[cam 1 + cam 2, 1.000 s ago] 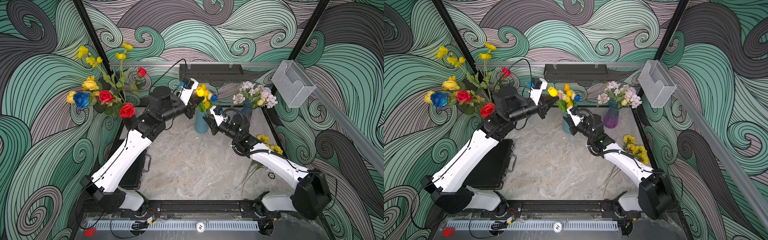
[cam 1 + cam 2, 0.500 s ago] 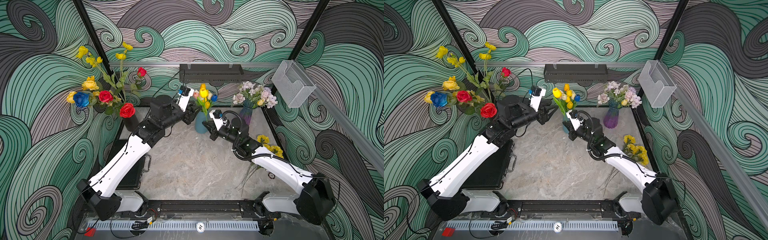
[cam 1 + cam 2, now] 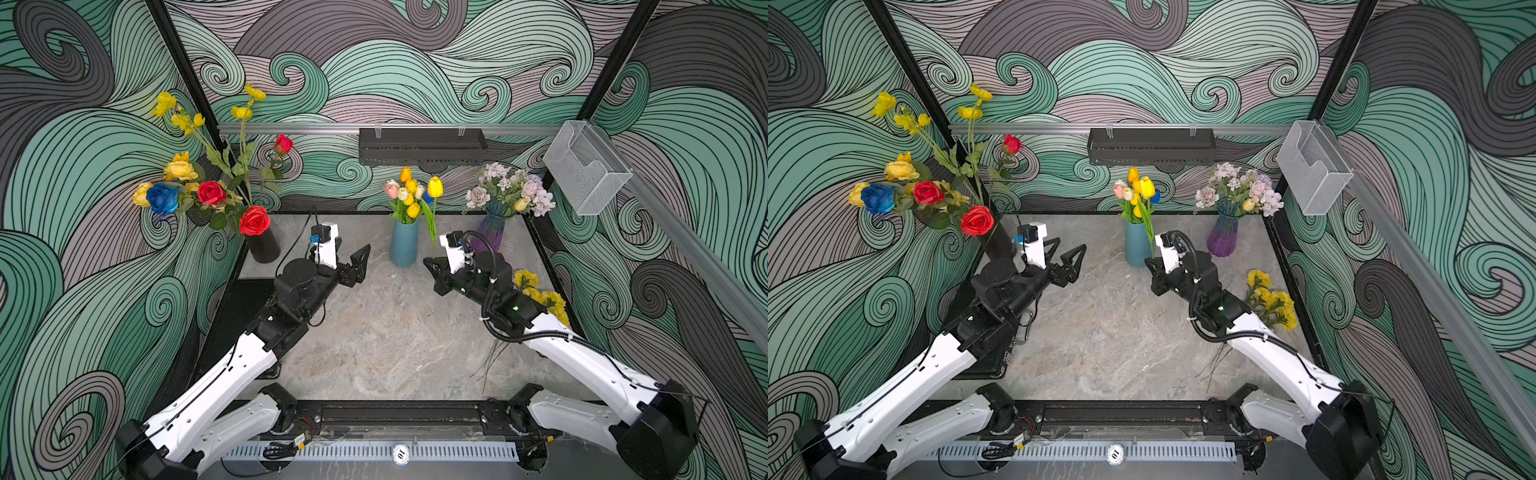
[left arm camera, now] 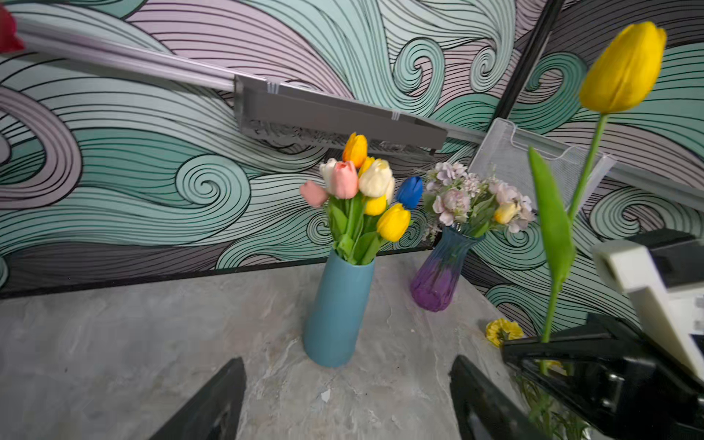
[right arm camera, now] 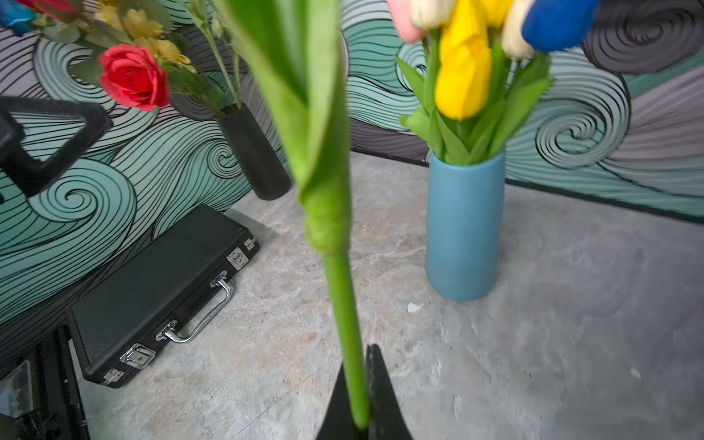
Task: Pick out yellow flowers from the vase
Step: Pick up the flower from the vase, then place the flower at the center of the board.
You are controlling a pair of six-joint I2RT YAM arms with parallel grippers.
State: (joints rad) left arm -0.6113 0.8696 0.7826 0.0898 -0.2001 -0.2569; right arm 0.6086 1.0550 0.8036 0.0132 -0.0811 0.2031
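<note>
Right gripper (image 3: 433, 263) was clamped on the lower stem of a yellow tulip (image 3: 434, 187), held upright just beside the blue vase (image 3: 404, 247), fully out of it. Left gripper (image 3: 1065, 254) had fingers apart, empty, facing the vase. Step looked like carry-away after extraction. Next move probably called for swinging the tulip to the yellow pile (image 3: 540, 296) near the right arm and releasing; more yellow tulips (image 3: 413, 210) sat in the vase

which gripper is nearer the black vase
Left. The left gripper is open near the black vase; the right gripper, shut on a yellow tulip, is past the blue vase.
</note>
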